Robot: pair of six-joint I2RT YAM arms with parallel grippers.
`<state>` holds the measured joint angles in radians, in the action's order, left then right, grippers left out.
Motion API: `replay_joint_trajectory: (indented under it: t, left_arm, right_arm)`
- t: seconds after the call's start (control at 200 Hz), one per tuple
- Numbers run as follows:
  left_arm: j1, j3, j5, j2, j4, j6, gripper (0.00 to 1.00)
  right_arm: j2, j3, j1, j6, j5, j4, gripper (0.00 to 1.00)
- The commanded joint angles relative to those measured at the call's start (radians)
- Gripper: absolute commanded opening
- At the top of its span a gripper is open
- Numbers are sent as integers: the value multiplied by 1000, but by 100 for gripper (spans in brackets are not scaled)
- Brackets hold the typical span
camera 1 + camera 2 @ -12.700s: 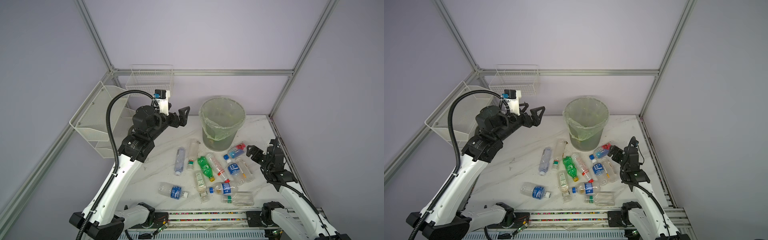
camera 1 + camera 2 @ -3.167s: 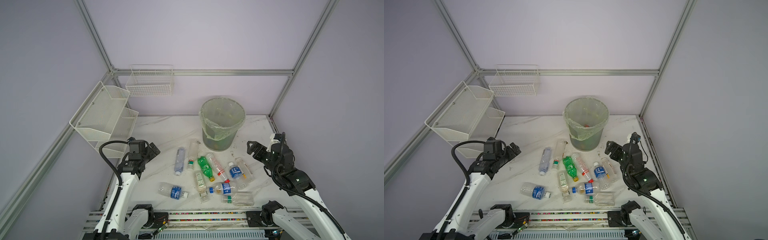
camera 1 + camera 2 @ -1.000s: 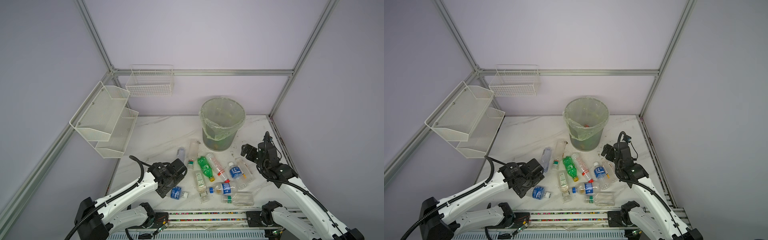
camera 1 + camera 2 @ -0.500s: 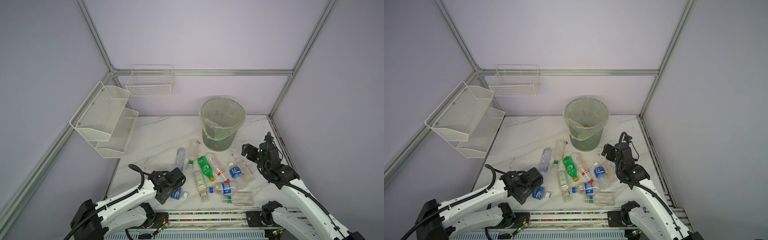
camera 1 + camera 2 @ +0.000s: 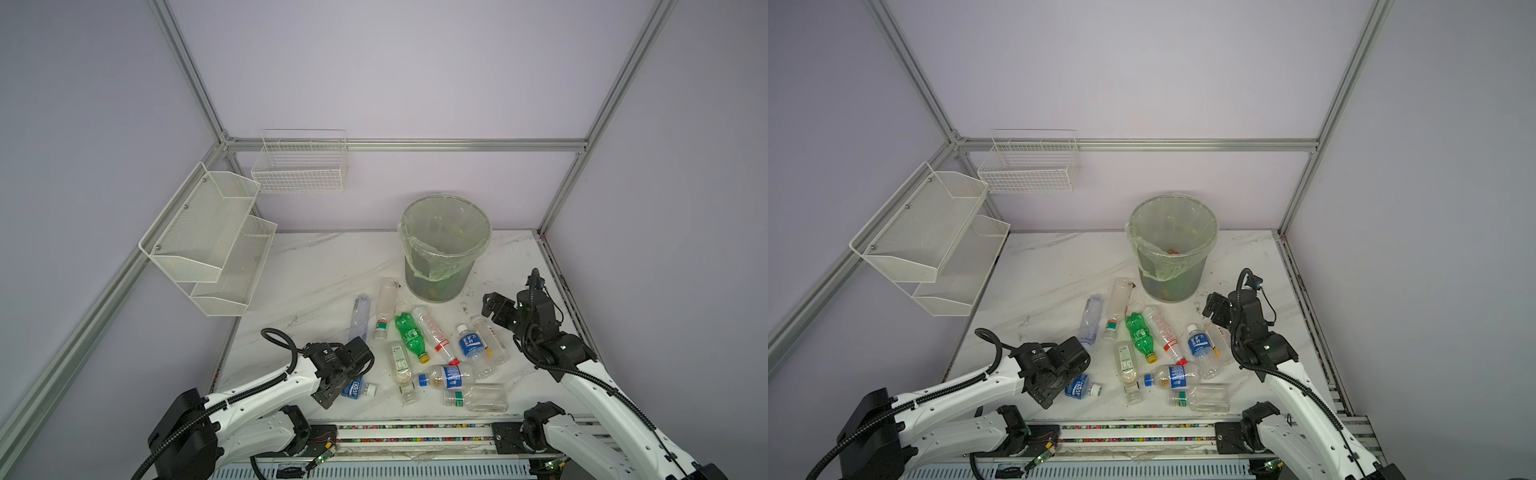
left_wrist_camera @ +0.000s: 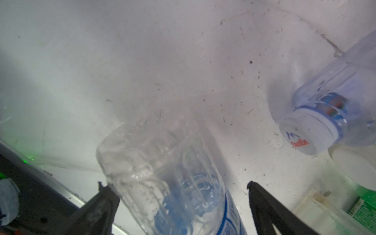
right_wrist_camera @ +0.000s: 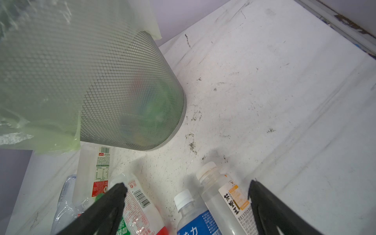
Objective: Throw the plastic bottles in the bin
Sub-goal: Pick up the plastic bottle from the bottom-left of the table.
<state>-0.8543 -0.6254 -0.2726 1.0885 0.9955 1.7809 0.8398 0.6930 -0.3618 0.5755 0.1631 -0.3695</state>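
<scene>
In a top view: plastic bottles (image 5: pixel 409 332) are lying on the counter (image 5: pixel 316 266).
Left wrist: left fingers (image 6: pixel 101 203), apart, are straddling a blue-labelled bottle (image 6: pixel 173 183); pickup step, closing likely due next.
Right wrist: right fingers (image 7: pixel 114 197), apart, are hovering over white-capped bottles (image 7: pixel 219 189), bin (image 7: pixel 101 81) just ahead.

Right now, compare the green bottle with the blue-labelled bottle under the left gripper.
The green bottle is green plastic with a yellow cap; the blue-labelled bottle is clear with a white cap. The green bottle lies among other bottles; the blue-labelled bottle lies apart, between the left gripper's open fingers. Both lie on their sides on the table, outside the bin.
</scene>
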Motion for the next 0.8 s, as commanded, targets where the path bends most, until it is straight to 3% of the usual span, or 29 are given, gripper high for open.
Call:
replay_joint_trajectory:
  t: [0.0, 0.465, 0.695, 0.795]
  left_arm:
    - [-5, 48, -51, 13, -6, 11, 94]
    - [-4, 148, -79, -51, -64, 23, 82]
    - [-5, 163, -99, -90, -50, 3, 59]
    - [-5, 157, -106, -118, -40, -24, 59]
  right_arm:
    - [-8, -9, 2, 20, 0, 27, 97]
    - [-43, -15, 2, 27, 3, 31, 98]
    - [-48, -16, 2, 24, -5, 24, 97]
    - [-60, -22, 3, 26, -10, 28, 97]
